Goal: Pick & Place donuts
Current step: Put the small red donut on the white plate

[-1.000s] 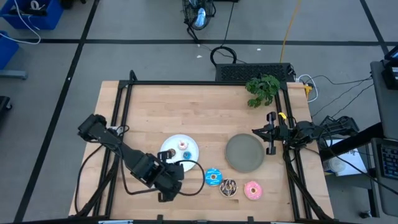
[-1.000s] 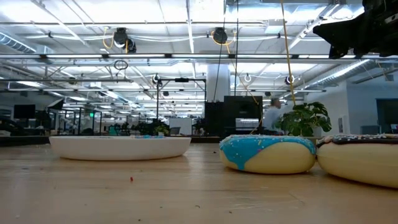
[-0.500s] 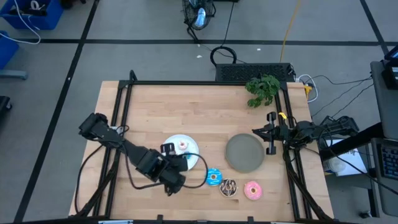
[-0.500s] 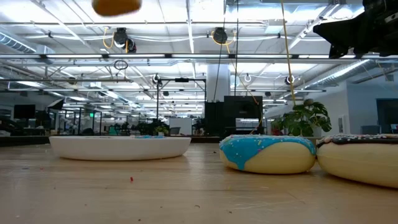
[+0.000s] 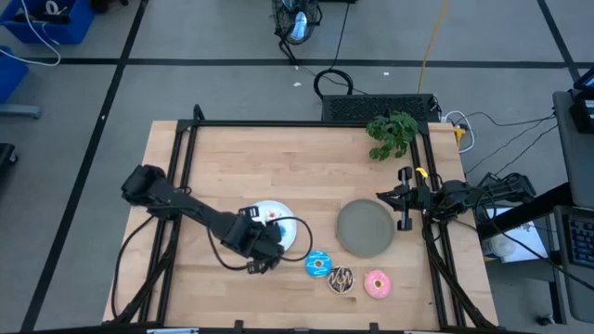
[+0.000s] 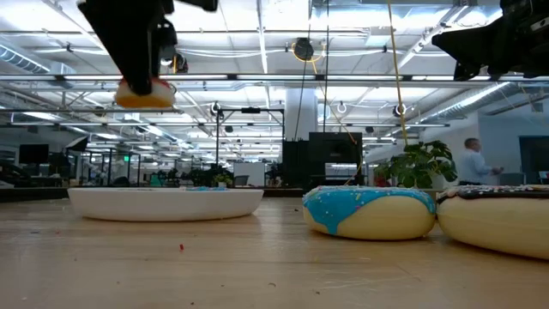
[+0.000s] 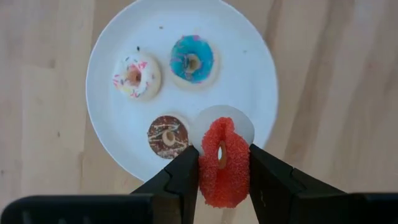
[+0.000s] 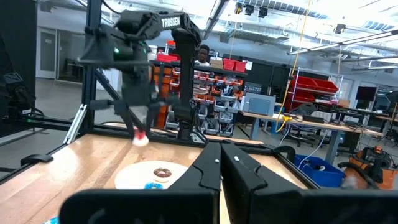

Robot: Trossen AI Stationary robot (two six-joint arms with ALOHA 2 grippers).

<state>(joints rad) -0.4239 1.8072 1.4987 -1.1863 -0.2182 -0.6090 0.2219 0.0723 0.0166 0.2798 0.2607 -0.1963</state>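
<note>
Red small donut (image 7: 222, 163) is clamped on edge by the left gripper (image 7: 222, 168) above the white plate (image 7: 261, 74), presumably for release beside three others; right gripper (image 5: 405, 199) is parked closed

red donut (image 7: 222, 163): squeezed between the left gripper (image 7: 222, 177) fingers, with the full ring visible; in the low view only a pale sliver of it peeks out under the dark arm
white plate (image 5: 295, 225): overhead, the left arm covers its lower left part; donuts on it mostly hidden there
chocolate donut (image 6: 506, 219): cut off by the low view's right edge
pink donut (image 5: 377, 284): sprinkles too small to tell
person (image 6: 471, 161): far off, tiny, blurry
</note>
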